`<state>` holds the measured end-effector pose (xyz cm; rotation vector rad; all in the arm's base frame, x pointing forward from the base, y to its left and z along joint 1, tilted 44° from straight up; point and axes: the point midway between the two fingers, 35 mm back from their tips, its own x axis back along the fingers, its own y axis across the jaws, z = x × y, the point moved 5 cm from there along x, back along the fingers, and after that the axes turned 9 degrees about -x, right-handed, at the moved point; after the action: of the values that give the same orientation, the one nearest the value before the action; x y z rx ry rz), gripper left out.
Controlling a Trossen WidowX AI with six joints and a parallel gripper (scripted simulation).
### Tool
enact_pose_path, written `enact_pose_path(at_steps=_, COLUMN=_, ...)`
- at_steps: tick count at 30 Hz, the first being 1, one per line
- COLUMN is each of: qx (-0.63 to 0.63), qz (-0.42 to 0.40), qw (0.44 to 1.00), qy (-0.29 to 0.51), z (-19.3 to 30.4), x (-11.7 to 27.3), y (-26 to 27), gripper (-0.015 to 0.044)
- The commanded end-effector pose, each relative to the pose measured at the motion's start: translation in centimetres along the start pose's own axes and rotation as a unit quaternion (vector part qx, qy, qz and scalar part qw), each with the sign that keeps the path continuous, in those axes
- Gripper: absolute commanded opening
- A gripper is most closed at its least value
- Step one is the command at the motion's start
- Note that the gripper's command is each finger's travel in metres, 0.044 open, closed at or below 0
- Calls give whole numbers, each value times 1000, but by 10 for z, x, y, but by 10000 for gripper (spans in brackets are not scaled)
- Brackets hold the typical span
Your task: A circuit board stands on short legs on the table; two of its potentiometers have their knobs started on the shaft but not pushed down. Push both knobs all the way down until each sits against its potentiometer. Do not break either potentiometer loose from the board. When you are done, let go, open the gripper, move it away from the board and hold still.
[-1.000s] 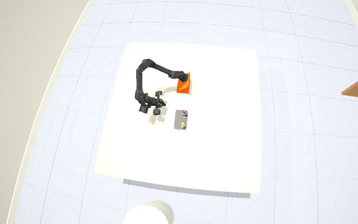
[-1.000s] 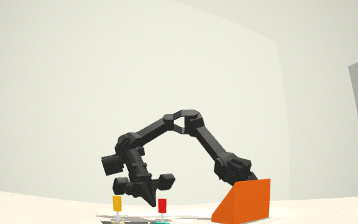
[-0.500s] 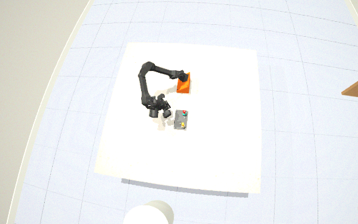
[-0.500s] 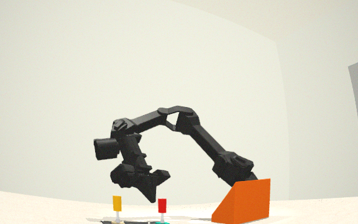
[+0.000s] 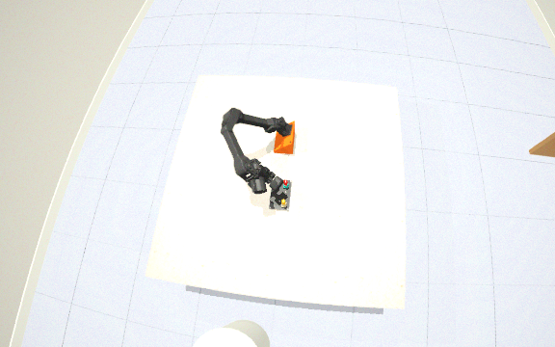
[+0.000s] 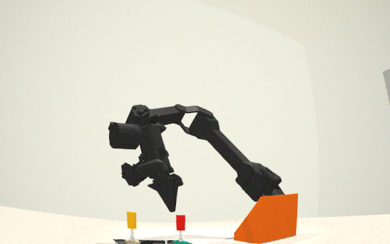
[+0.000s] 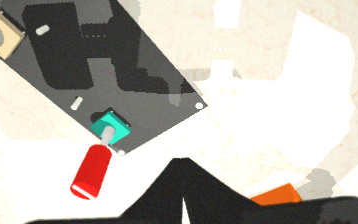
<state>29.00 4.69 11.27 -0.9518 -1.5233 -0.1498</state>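
The dark circuit board (image 7: 155, 117) (image 5: 272, 207) lies under and in front of my gripper. The red knob (image 6: 180, 222) (image 7: 92, 171) (image 5: 285, 182) stands high on its grey shaft, with a gap above the teal potentiometer (image 7: 111, 127) (image 6: 181, 242). The yellow knob (image 6: 131, 220) (image 5: 283, 202) also stands high on its shaft above the tan potentiometer (image 7: 2, 37). My gripper (image 6: 172, 211) (image 7: 180, 165) is shut and empty. In the exterior view its tip is just above the red knob's top level and slightly left of it. In the wrist view the red knob is left of the fingertips.
An orange wedge-shaped block (image 5: 284, 145) (image 6: 269, 220) (image 7: 280, 195) stands at the arm's base. Small white pins (image 7: 77, 103) (image 7: 42, 30) stand on the board between the two potentiometers. The arm casts shadows over the board and table.
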Motion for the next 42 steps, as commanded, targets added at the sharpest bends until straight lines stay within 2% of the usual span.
enact_pose_path(at_steps=1, qx=55, qz=13, qw=998, qy=-25, z=11, x=3, y=12, gripper=0)
enact_pose_path(at_steps=19, qx=304, qz=76, qw=937, qy=-154, z=79, x=18, y=62, gripper=0)
enact_pose_path(at_steps=23, qx=307, qz=77, qw=936, qy=-155, z=79, x=16, y=63, gripper=0)
enact_pose_path(at_steps=26, qx=306, qz=77, qw=936, qy=-155, z=73, x=-1, y=62, gripper=0)
enact_pose_path(at_steps=42, qx=306, qz=77, qw=936, qy=-156, z=68, x=-17, y=61, gripper=0)
